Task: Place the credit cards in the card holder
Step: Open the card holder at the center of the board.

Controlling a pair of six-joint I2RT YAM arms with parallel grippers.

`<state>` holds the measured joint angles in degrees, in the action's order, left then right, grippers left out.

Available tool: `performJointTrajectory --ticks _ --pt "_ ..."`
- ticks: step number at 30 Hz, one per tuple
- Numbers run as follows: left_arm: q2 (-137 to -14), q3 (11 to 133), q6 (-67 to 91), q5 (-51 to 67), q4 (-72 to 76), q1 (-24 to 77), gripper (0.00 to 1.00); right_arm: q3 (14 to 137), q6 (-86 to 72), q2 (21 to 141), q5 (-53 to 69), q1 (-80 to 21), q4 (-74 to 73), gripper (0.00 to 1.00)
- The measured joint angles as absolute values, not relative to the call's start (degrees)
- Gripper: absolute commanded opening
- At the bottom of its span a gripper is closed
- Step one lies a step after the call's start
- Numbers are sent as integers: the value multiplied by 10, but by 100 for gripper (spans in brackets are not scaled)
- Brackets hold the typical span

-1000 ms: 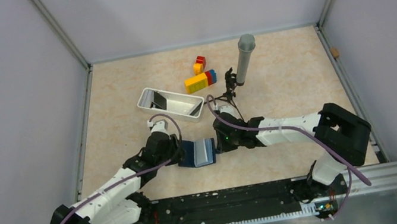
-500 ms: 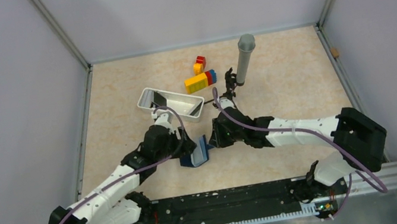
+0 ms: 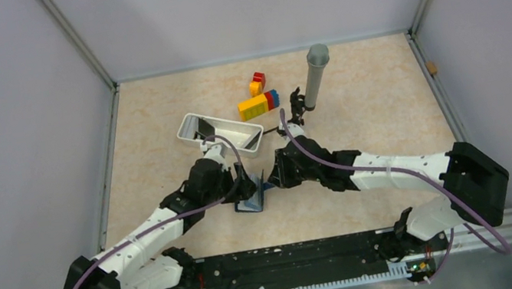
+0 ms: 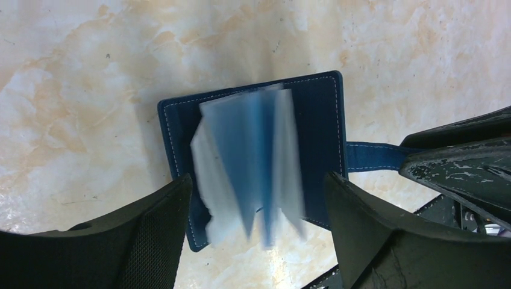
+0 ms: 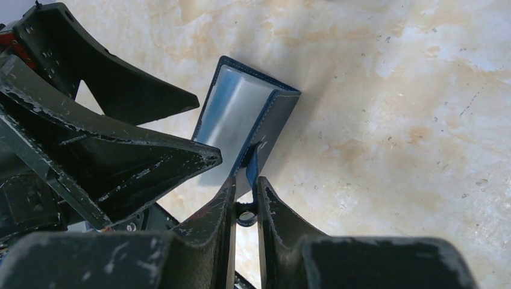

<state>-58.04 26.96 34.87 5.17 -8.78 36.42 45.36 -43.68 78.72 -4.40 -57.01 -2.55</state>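
The navy card holder point(image 3: 252, 201) lies on the table between my arms, half folded, with its grey inner pockets point(image 4: 250, 150) fanned up and blurred. My left gripper point(image 3: 244, 190) is open and hovers over it, one finger on each side of the pockets, holding nothing. My right gripper point(image 3: 271, 181) is shut on the holder's blue strap point(image 5: 251, 167), which also shows in the left wrist view point(image 4: 370, 155). Two dark credit cards point(image 3: 204, 128) point(image 3: 253, 139) lie in the white tray point(image 3: 224, 137).
Yellow, red and blue toy bricks point(image 3: 259, 102) sit behind the tray. A grey cylinder point(image 3: 315, 74) stands upright at the back, close to my right arm. A black rail point(image 3: 294, 259) runs along the near edge.
The card holder has gone from lying open and flat to half folded and narrower. My left gripper has moved right over it, and my right gripper has moved left and farther back with the strap.
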Motion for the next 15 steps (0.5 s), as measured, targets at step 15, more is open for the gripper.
performJointTrajectory --ticks 15 --pt "-595 267 361 51 -63 364 62 449 -448 795 -83 -570 -50 0"
